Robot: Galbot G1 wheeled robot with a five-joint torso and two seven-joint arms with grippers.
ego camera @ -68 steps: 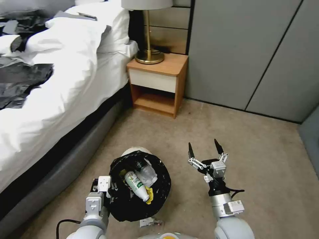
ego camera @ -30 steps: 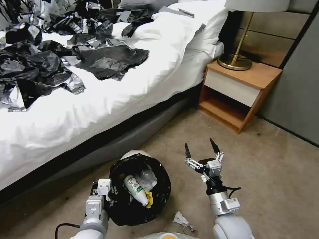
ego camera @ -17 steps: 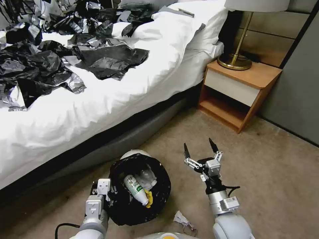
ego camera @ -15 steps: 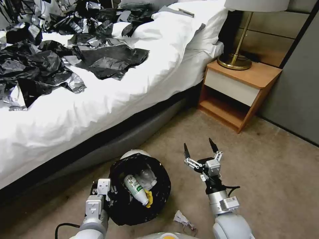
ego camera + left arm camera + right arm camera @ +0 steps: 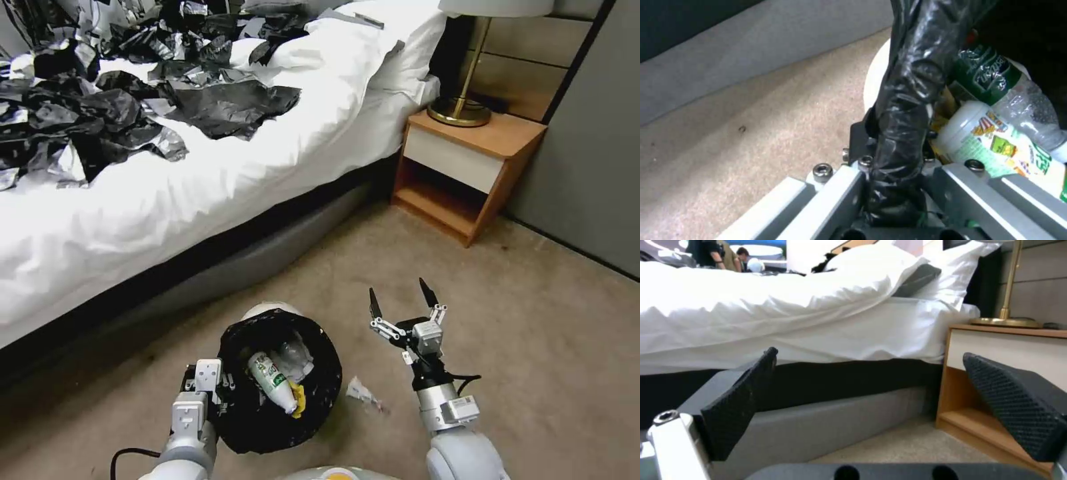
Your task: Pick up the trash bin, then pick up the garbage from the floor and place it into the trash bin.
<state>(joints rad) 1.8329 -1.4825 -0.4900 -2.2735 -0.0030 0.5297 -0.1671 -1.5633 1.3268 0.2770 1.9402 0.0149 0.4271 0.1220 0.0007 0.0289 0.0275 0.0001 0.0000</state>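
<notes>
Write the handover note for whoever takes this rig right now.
Left gripper: shut on the trash bin, clamping its bagged rim.
Right gripper: open, empty, held above the carpet to the right of the bin.
Done: two bottles and a yellow wrapper are in the bin.
Left: one small crumpled wrapper lies on the carpet between the bin and the right arm; it probably goes in next. The black bags on the bed are not floor litter.
</notes>
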